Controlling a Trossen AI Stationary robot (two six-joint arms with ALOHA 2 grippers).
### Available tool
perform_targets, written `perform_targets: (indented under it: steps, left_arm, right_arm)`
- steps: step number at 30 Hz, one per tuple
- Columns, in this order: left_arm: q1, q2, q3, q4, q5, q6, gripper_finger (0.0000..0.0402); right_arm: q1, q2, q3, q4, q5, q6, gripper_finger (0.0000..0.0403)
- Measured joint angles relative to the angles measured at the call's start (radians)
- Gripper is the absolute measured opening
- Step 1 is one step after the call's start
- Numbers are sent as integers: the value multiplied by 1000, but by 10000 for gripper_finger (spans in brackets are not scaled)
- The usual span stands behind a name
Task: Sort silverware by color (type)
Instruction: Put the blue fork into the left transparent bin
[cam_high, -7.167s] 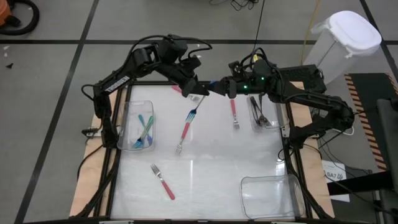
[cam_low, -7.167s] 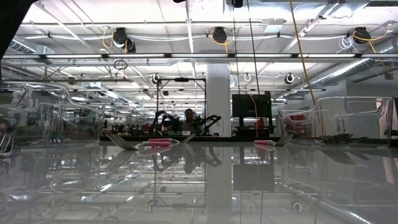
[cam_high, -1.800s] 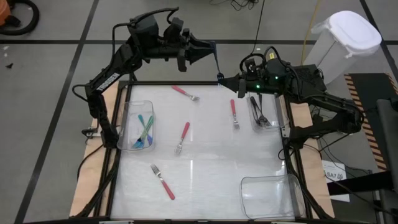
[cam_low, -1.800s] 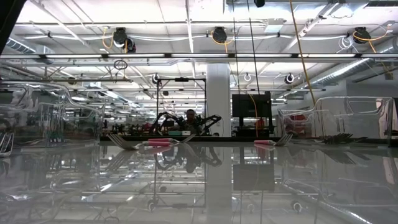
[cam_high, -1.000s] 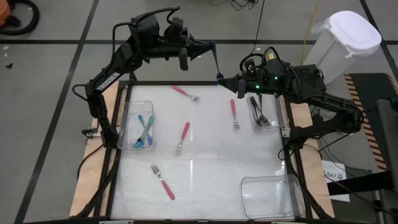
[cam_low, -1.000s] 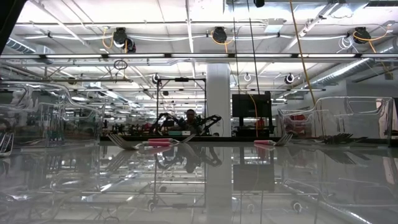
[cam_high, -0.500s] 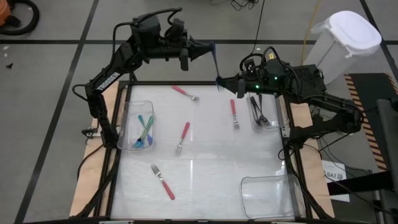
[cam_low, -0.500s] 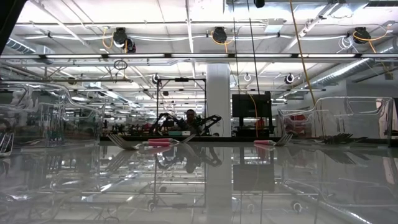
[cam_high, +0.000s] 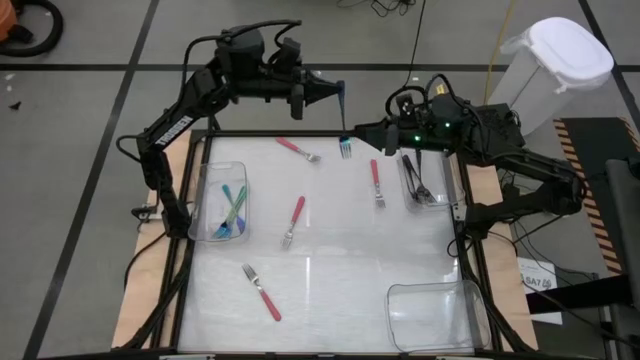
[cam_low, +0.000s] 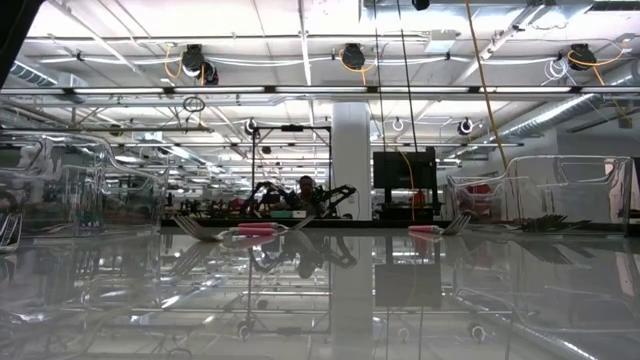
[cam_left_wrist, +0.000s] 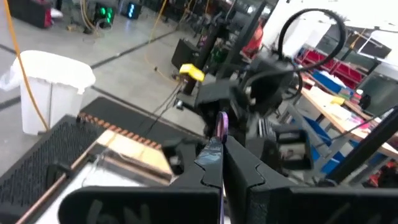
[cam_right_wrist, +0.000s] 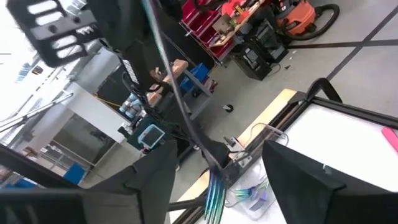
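left gripper (cam_high: 338, 92): above the table's far edge, clamped on a blue-handled fork (cam_high: 343, 125), handle end pinched, tines hanging down
right gripper (cam_high: 368, 131): just beside the fork's tines, fingers spread apart, likely clear of it
pink forks (cam_high: 298, 212): loose on table (cam_high: 340, 250)
left bin (cam_high: 210, 200): teal forks (cam_high: 232, 210) inside

left hand (cam_high: 338, 95) took blue fork (cam_high: 344, 122)
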Motion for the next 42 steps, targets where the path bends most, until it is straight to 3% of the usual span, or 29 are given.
perform_targets:
  steps: [9, 19, 33, 42]
  left_arm:
    - [15, 0, 0, -59, 94, -7, 0]
    - [43, -59, 0, -320, 94, 121, 0]
    - [109, -151, -1, -717, 4, 264, 0]
    - [108, -204, 0, -882, -35, 305, 0]
  right_arm:
    - [-14, -34, 0, -27, -3, -16, 242]
    - [-27, -95, 0, -132, -2, -55, 242]
    - [-27, -116, 0, -164, 1, -100, 242]
    - [-17, -116, 0, -179, -3, -75, 242]
